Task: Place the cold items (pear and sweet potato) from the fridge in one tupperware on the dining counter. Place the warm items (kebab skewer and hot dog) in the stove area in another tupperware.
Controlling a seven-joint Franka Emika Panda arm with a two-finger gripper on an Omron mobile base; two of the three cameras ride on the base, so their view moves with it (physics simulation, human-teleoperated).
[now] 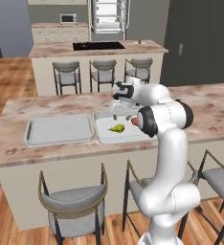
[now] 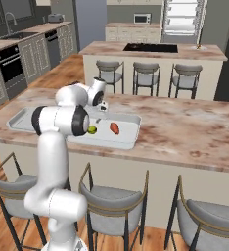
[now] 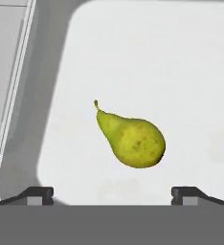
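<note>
While the desk (image 1: 47,148) carries two tupperwares near its front edge, the right tupperware (image 1: 104,136) already holds sweet potato (image 2: 114,128) and pear (image 3: 131,139), the tool (image 3: 112,194) spread above; the warm items seemingly remain.

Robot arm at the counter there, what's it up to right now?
The white arm's gripper hangs over one tupperware on the dining counter, jaws wide apart and holding nothing. The pear lies on the tub's floor below it, with the sweet potato beside it in the same tub. A second tupperware sits alongside.
</note>
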